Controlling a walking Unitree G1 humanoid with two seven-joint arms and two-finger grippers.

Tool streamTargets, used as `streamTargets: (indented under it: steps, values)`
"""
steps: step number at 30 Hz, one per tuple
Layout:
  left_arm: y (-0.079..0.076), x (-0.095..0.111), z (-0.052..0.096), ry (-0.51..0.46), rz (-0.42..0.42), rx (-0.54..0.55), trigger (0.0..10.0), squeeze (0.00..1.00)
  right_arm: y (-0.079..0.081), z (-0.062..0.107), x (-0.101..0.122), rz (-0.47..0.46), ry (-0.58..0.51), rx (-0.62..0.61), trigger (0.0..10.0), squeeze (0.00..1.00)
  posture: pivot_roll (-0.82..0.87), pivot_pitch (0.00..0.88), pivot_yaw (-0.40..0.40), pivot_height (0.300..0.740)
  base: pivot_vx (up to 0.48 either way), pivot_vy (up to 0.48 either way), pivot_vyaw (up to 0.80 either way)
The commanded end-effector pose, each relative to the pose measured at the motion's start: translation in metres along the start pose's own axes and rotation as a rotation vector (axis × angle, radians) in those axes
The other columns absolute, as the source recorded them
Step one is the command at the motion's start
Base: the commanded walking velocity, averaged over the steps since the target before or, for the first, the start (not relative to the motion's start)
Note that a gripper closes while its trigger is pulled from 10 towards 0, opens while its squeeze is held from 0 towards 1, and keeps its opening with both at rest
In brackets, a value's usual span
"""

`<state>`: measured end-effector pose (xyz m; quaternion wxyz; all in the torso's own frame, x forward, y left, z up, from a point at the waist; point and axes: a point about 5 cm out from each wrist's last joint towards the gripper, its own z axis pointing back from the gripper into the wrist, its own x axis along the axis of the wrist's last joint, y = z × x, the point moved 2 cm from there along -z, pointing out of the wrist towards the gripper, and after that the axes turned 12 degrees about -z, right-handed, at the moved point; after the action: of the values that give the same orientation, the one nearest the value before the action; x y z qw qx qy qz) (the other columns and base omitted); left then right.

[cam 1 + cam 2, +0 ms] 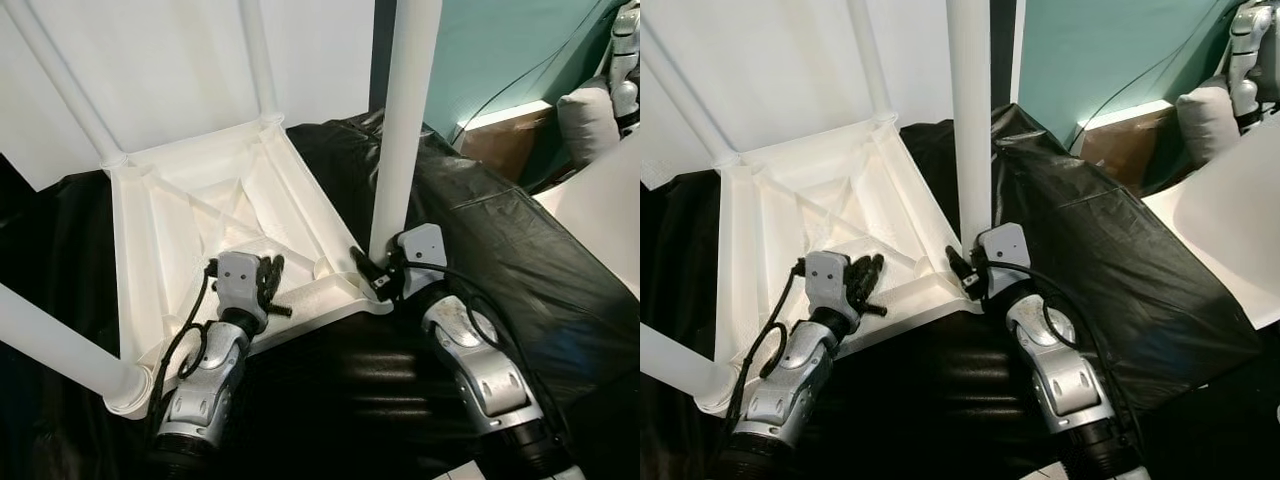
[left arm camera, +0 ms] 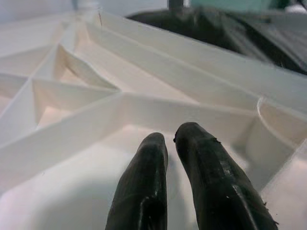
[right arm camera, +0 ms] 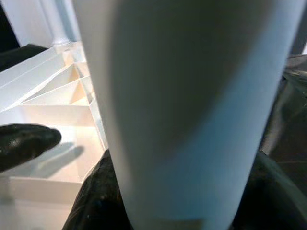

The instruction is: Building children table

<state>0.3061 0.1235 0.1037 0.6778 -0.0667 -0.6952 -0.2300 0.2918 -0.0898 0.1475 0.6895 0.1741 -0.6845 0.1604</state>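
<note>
Black plastic sheeting [image 1: 500, 250] over the work surface, white wall behind, teal wall at right. On the sheeting, a white tabletop [image 1: 150, 250] upside down, ribs up — three legs already standing in its corners. Left gripper [image 1: 272, 285] moving just above the ribbed underside, fingers nearly together, empty. Right gripper [image 1: 375, 270] clasped around the fourth leg [image 1: 405, 130] — upright at the near corner.

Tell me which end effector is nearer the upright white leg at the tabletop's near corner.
Right. The right end effector is against the base of the white leg, fingers around it. The left end effector hovers over the upturned tabletop, apart from that leg.
</note>
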Motion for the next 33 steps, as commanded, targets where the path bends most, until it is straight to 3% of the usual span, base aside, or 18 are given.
streamTargets:
  steps: [1, 2, 3, 6, 15, 20, 24, 33]
  values:
    - [0.001, -0.01, 0.004, 0.045, -0.021, -0.021, 10.0, 0.0, 0.009, 0.01, -0.036, -0.051, 0.177, 0.05, 10.0, 0.0, -0.08, 0.033, 0.053, 0.74, 0.0, 0.0, 0.0]
    - [0.006, -0.011, 0.004, 0.051, -0.027, -0.001, 10.0, 0.0, 0.001, 0.02, -0.036, -0.052, 0.188, 0.026, 10.0, 0.0, -0.09, 0.037, 0.056, 0.74, 0.0, 0.0, 0.0]
    - [0.006, -0.011, 0.004, 0.051, -0.027, -0.001, 10.0, 0.0, 0.001, 0.02, -0.036, -0.052, 0.188, 0.026, 10.0, 0.0, -0.09, 0.037, 0.056, 0.74, 0.0, 0.0, 0.0]
    - [0.007, -0.012, 0.001, 0.05, -0.028, 0.007, 10.0, 0.0, -0.025, 0.051, -0.034, -0.046, 0.218, -0.057, 10.0, 0.0, -0.12, 0.039, 0.069, 0.74, 0.0, 0.0, 0.0]
    - [-0.003, -0.007, -0.009, 0.011, 0.004, -0.011, 10.0, 0.0, -0.043, 0.072, -0.032, -0.036, 0.247, -0.118, 10.0, 0.0, -0.15, 0.039, 0.079, 0.74, 0.0, 0.0, 0.0]
    - [-0.002, -0.002, -0.011, -0.016, 0.03, 0.003, 10.0, 0.0, -0.044, 0.072, -0.034, -0.033, 0.26, -0.126, 10.0, 0.0, -0.15, 0.04, 0.075, 0.74, 0.0, 0.0, 0.0]
    - [-0.004, 0.003, -0.01, -0.06, 0.062, 0.015, 10.0, 0.0, -0.034, 0.056, -0.038, -0.059, 0.251, -0.106, 10.0, 0.0, -0.13, 0.04, 0.069, 0.74, 0.0, 0.0, 0.0]
    - [-0.003, 0.0, -0.007, -0.045, 0.05, 0.039, 10.0, 0.0, -0.023, 0.046, -0.042, -0.065, 0.248, -0.071, 10.0, 0.0, -0.1, 0.038, 0.063, 0.74, 0.0, 0.0, 0.0]
